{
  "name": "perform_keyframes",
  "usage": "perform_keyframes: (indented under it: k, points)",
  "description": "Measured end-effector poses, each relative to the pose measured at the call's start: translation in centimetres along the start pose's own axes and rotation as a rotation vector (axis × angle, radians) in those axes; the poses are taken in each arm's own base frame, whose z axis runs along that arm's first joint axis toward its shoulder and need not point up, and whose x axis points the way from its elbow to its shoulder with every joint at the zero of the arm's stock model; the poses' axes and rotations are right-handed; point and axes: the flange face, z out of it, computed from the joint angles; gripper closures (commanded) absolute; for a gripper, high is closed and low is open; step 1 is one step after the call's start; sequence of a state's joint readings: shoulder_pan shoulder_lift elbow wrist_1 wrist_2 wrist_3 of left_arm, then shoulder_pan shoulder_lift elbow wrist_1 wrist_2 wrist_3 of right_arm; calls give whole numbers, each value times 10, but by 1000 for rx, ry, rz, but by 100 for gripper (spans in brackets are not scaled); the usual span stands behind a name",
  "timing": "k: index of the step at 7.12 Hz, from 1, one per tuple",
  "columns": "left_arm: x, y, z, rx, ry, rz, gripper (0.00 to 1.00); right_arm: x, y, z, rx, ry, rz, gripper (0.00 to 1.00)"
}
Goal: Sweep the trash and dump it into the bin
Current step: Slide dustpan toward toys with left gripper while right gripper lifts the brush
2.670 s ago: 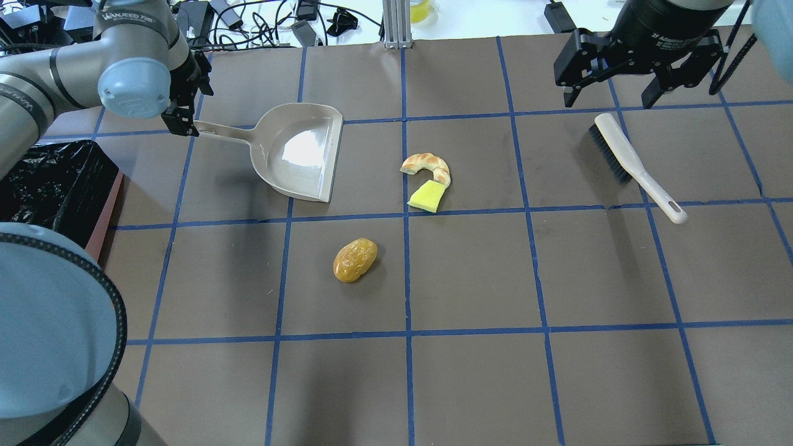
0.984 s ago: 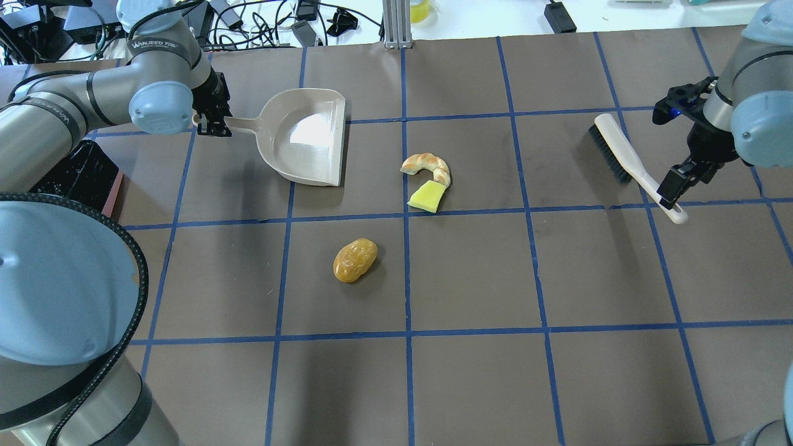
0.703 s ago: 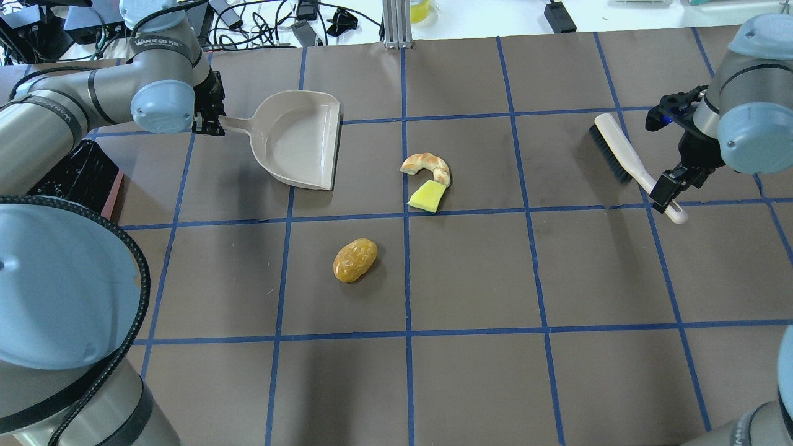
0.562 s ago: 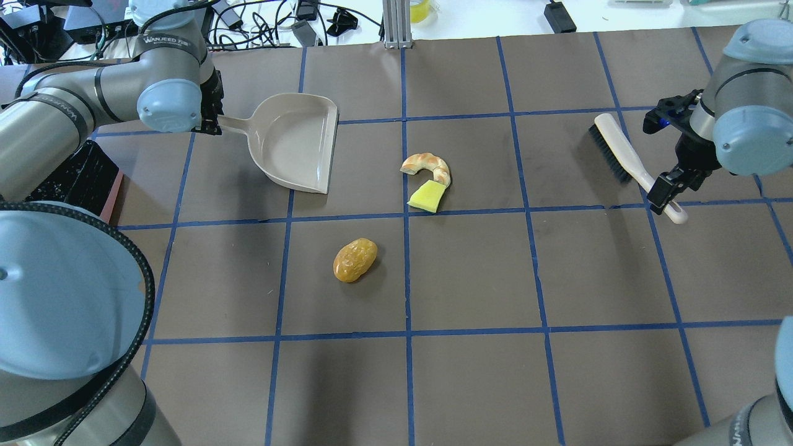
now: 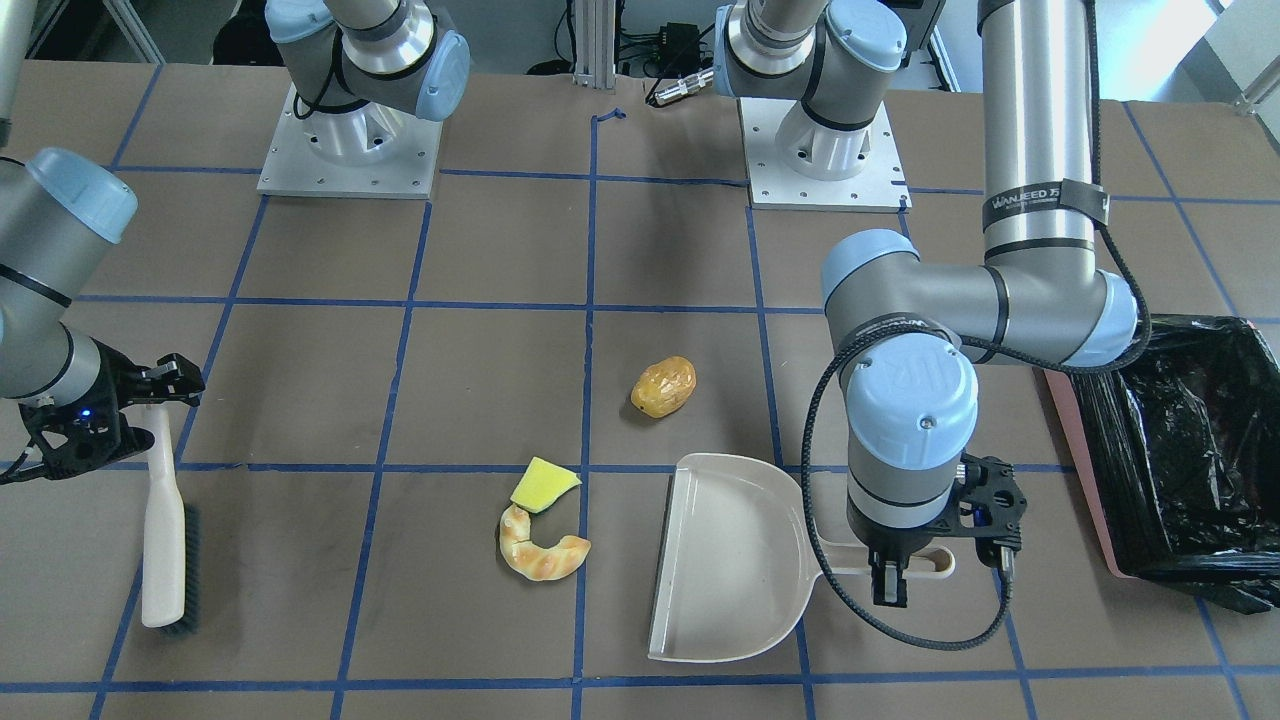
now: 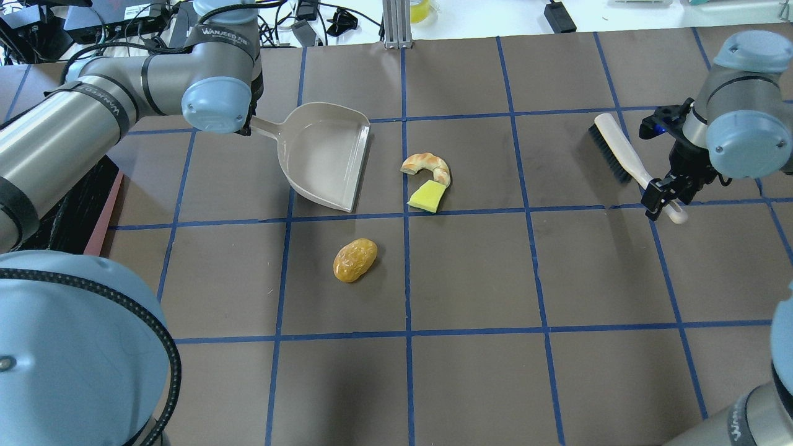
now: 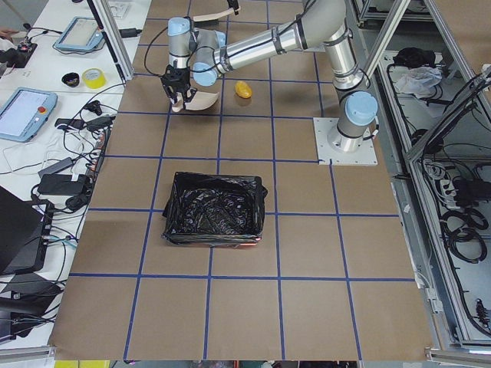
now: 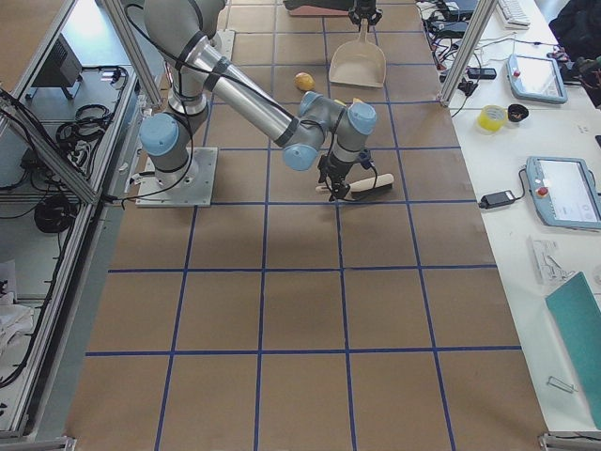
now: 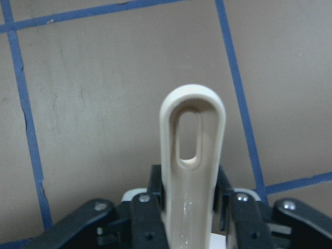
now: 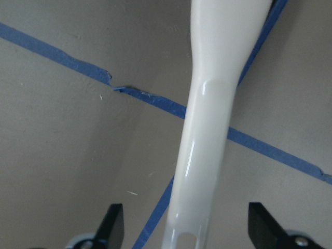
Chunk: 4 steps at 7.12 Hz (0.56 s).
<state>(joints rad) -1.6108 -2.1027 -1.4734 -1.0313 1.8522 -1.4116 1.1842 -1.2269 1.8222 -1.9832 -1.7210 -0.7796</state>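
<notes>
Left claw (image 9: 191,207) pinches the dustpan (image 6: 322,158) handle, mouth facing the pastry (image 6: 426,165); right claw (image 10: 189,228), spread, straddles the brush (image 6: 610,148) handle.

Looks down from behind and, opposite, from across, sharing one brown blue-taped tabletop (image 6: 471,272); looks along it from either end, far off; sits very close at both wrists.

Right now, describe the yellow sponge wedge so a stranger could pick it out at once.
On the brown table, in the overhead view, look right of the beige dustpan. The sponge wedge lies at one tip of the curved tan pastry; it alone is flat, matte and bright yellow.
</notes>
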Motion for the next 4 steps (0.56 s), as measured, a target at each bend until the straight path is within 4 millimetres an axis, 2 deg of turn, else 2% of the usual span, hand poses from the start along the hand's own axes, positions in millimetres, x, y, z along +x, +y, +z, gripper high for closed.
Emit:
perform_keyframes:
  k: [1, 4]
  points:
    - [-4, 10, 7, -27, -18, -11, 100, 0, 0, 1, -5, -4, 9, 82]
    - [-9, 17, 13, -61, -51, -16, 100, -1, 1, 1, -12, -11, 14, 90]
